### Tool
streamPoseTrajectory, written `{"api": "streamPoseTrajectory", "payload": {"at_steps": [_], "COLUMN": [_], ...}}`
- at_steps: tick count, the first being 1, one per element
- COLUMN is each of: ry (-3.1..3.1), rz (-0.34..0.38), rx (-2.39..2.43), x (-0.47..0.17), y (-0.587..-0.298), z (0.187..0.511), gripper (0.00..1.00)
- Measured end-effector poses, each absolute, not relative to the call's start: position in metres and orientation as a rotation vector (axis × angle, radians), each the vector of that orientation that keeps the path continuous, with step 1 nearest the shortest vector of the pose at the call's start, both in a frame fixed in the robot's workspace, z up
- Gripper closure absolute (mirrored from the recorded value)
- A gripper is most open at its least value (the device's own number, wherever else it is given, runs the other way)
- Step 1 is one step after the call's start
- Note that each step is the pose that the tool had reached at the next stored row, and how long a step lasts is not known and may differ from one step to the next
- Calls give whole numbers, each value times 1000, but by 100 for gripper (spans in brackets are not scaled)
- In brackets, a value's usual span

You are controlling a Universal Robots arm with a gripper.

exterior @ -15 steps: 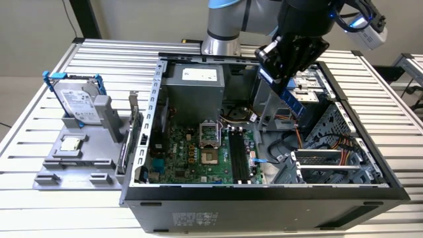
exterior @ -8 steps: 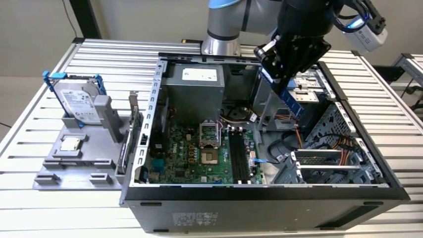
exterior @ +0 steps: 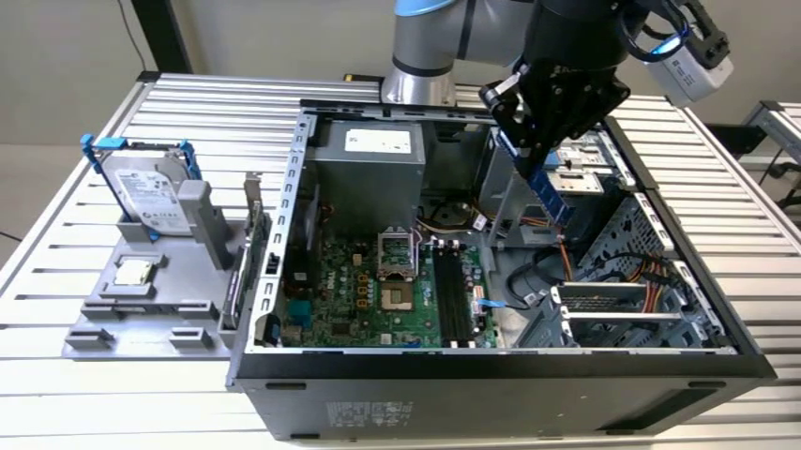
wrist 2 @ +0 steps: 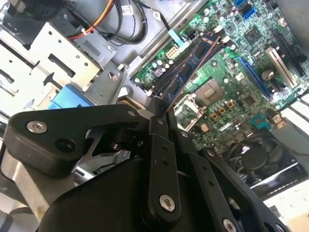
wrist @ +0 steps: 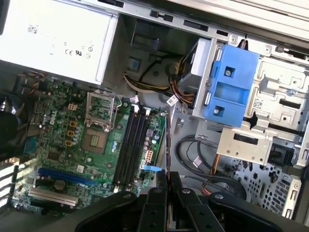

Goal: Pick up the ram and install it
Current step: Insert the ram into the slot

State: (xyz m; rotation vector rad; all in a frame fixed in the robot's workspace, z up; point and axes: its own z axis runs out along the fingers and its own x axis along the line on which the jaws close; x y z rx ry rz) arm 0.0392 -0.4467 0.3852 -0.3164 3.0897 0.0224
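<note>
My gripper [exterior: 531,148] is shut on the ram [exterior: 546,190], a slim dark stick with black chips that hangs on edge from the fingers, over the right half of the open computer case in the exterior view. In the second wrist view the ram [wrist 2: 190,65] reaches from the gripper [wrist 2: 161,114] toward the motherboard. In the first wrist view the ram [wrist: 166,142] shows edge-on ahead of the gripper [wrist: 167,178]. It is held above, and to one side of, the black memory slots [exterior: 456,298] [wrist: 131,145], not touching them.
The open case [exterior: 300,234] holds the green motherboard [exterior: 363,300], a processor socket [exterior: 394,270], a grey power supply [exterior: 370,159], cables and a blue drive bracket [wrist: 231,87]. On the exterior view's left, a grey stand [exterior: 138,314] carries a hard drive [exterior: 144,192] and a processor chip [exterior: 131,272].
</note>
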Motion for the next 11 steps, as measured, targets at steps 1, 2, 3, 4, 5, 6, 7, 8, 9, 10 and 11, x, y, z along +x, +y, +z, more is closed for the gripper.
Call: {"api": "streamPoseTrajectory", "payload": {"at_steps": [1,2,3,4,5,6,7,8,9,10,11], "ry": [3091,3092,3094,3095,3098,3099,3100,3100,3101,3101,3102], "rz": [22,22,21,21,21,20,20,20,20,19,19], "rx": [-301,-286,-270,-255,-213,-200,-187,-176,-167,-158,-149], "x": [39,39,39,39,39,39,39,39,39,39,39], "y": [-447,-447,-447,-447,-447,-447,-447,-447,-447,-447,-447], "z": [385,385,385,385,385,385,385,385,385,385,385], "gripper": [100,100,100,100,100,100,100,100,100,100,100]}}
